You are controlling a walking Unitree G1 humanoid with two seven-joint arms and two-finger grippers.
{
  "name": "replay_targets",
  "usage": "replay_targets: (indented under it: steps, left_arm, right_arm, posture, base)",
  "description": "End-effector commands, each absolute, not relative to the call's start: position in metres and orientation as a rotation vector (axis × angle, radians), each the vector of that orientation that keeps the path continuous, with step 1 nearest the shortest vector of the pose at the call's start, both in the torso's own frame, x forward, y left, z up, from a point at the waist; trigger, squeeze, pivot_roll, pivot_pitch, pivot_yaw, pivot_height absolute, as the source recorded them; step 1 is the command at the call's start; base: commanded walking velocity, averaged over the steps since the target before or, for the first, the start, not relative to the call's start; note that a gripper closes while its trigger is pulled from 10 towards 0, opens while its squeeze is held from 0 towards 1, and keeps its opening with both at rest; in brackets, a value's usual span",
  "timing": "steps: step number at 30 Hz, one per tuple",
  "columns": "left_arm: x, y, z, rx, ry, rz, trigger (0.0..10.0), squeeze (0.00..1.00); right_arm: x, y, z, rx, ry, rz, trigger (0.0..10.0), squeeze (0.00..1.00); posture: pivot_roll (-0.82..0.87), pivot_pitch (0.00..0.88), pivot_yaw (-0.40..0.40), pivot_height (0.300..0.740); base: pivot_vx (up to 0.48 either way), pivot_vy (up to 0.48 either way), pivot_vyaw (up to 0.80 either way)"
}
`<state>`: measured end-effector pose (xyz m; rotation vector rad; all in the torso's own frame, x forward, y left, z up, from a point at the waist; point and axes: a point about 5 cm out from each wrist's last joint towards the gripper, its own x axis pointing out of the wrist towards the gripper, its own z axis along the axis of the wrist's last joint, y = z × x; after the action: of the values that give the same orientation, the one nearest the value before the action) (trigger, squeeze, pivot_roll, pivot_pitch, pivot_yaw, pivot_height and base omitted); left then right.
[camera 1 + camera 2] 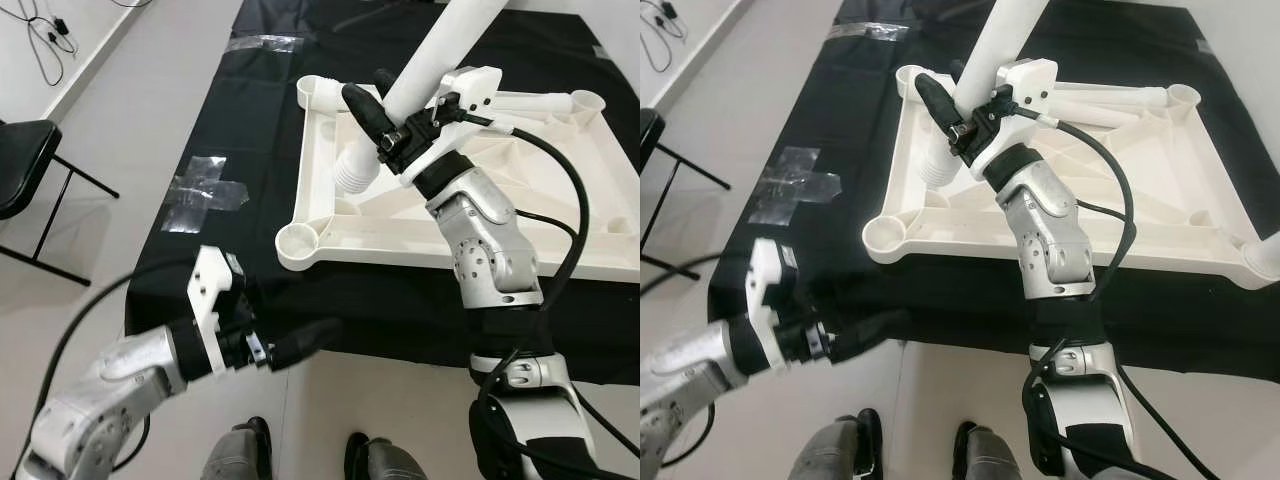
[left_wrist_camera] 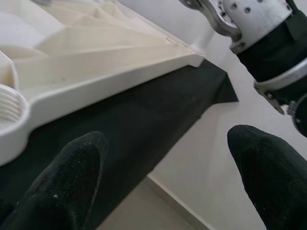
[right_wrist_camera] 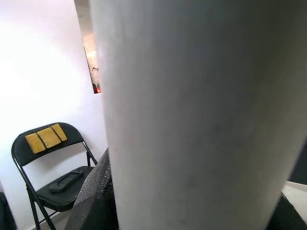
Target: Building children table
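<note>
white table leg (image 1: 440, 50) tilted up-right, right gripper (image 1: 375, 105) clamping

A black cloth (image 1: 250, 110) is spread over the work table. Crossed strips of clear tape (image 1: 205, 195) are stuck at the cloth's edge. Beside the cloth, a black folding metal chair (image 1: 25, 165) is seen, and black cables (image 1: 45, 35) beyond it.

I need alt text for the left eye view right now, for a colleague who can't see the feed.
The right gripper is clamped on a white table leg, tilted with its threaded end inside the upturned white tabletop, which lies on a black cloth. The left gripper hovers with open jaws near the cloth's front edge. A black folding chair stands at far left.
</note>
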<state>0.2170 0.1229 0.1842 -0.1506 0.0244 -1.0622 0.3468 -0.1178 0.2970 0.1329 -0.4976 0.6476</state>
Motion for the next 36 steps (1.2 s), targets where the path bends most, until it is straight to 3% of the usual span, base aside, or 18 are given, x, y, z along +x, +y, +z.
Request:
replay_targets:
  steps: [1, 15, 21, 28, 36]
  left_arm:
    - [0.21, 0.12, 0.176, -0.157, 0.073, -1.103, 10.0, 0.0]
    - [0.193, 0.106, 0.153, -0.266, 0.16, -1.163, 10.0, 0.0]
    - [0.193, 0.107, 0.15, -0.277, 0.157, -1.119, 10.0, 0.0]
    - [0.204, 0.115, 0.155, -0.131, 0.071, -0.88, 10.0, 0.0]
    - [0.197, 0.113, 0.16, 0.051, 0.033, -0.854, 10.0, 0.0]
  right_arm:
    - [0.343, -0.116, 0.298, 0.137, -0.511, 0.674, 10.0, 0.0]
    - [0.344, -0.119, 0.297, 0.077, -0.489, 0.724, 10.0, 0.0]
    - [0.341, -0.115, 0.302, 0.044, -0.49, 0.873, 10.0, 0.0]
    - [0.33, -0.113, 0.299, 0.092, -0.472, 1.154, 10.0, 0.0]
    - [0.32, -0.112, 0.292, 0.103, -0.447, 1.341, 10.0, 0.0]
  posture:
    - [0.02, 0.24, -0.043, 0.74]
    - [0.03, 0.266, -0.027, 0.74]
    - [0.04, 0.276, -0.029, 0.74]
    - [0.07, 0.312, -0.03, 0.74]
    - [0.08, 0.332, -0.021, 0.74]
  base:
    - [0.0, 0.0, 0.0]
    - [0.0, 0.0, 0.0]
    - [0.0, 0.0, 0.8]
    - [0.0, 0.0, 0.8]
    - [0.0, 0.0, 0.3]
